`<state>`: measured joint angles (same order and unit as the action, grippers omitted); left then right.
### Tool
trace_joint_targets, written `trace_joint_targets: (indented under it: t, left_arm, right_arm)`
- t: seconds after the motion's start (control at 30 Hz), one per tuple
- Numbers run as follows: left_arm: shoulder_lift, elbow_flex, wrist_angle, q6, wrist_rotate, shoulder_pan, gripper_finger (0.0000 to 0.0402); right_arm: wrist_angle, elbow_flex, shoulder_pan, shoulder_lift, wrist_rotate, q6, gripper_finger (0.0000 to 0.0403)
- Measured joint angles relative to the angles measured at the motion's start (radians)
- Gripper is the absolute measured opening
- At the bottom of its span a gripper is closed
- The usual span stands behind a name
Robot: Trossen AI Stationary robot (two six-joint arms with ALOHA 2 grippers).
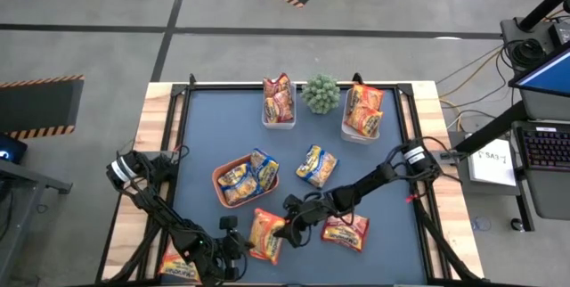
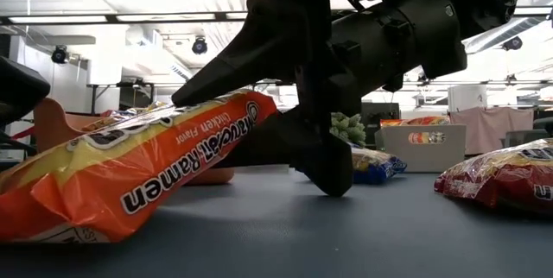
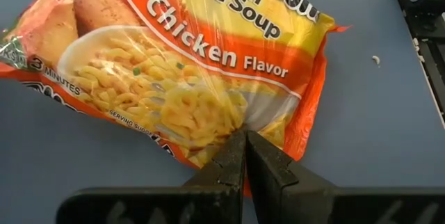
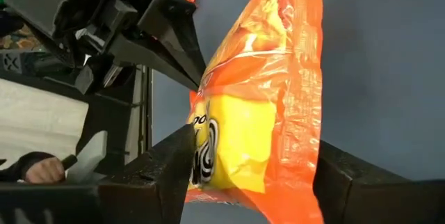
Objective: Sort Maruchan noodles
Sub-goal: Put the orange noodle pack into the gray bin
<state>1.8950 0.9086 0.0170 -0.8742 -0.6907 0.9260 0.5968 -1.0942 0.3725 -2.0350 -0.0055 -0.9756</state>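
Pinching one long edge of an orange chicken packet (image 1: 265, 234), the left pincer (image 1: 239, 244) has its fingers closed to a sliver on the plastic seam; its wrist view shows the two tips meeting on the wrapper's corner. The packet lies at the near middle of the tabletop (image 1: 200, 135), with its long axis running roughly from the near edge toward the far side, and the low view shows it tilted, one end raised off the surface.

From the opposite side the right pincer (image 1: 290, 230) sits just beside the same packet, its fingers about half open; in its wrist view the packet (image 4: 268, 106) lies between those two fingers (image 4: 167, 168), not yet squeezed. So the packet is bracketed: left arm at the near-left edge, right arm at the right edge, both about equally close. My guess is a handover is in hand, and it turns on the right fingers closing across the packet's narrow width while the left one lets go.

Other packets: a red one (image 1: 346, 231) just right of the right pincer, a yellow-blue one (image 1: 316, 165) mid-table, several in the orange tray (image 1: 220, 174), more in two clear tubs (image 1: 278, 100) at the far side flanking a small plant (image 1: 321, 93).
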Motion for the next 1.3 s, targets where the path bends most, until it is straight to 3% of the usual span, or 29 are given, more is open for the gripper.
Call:
trace_joint_targets:
  t: [0.33, 0.83, 1.0, 1.3]
  left_arm:
    - [-0.003, 0.000, -0.003, 0.007, 0.002, 0.001, 0.0000]
    - [-0.142, 0.012, 0.242, 0.036, -0.008, 0.019, 0.0000]
    - [-0.218, 0.012, 0.254, 0.114, -0.045, 0.023, 0.0000]
    - [-0.385, 0.013, 0.233, 0.278, -0.214, 0.026, 0.0000]
  right_arm:
    - [0.006, -0.005, 0.000, 0.000, 0.000, 0.010, 0.0126]
    - [-0.025, -0.002, -0.007, 0.060, 0.003, 0.113, 0.0123]
    - [-0.047, 0.002, -0.017, 0.120, 0.005, 0.169, 0.0122]
    - [-0.366, 0.007, -0.031, 0.359, 0.054, 0.354, 0.0123]
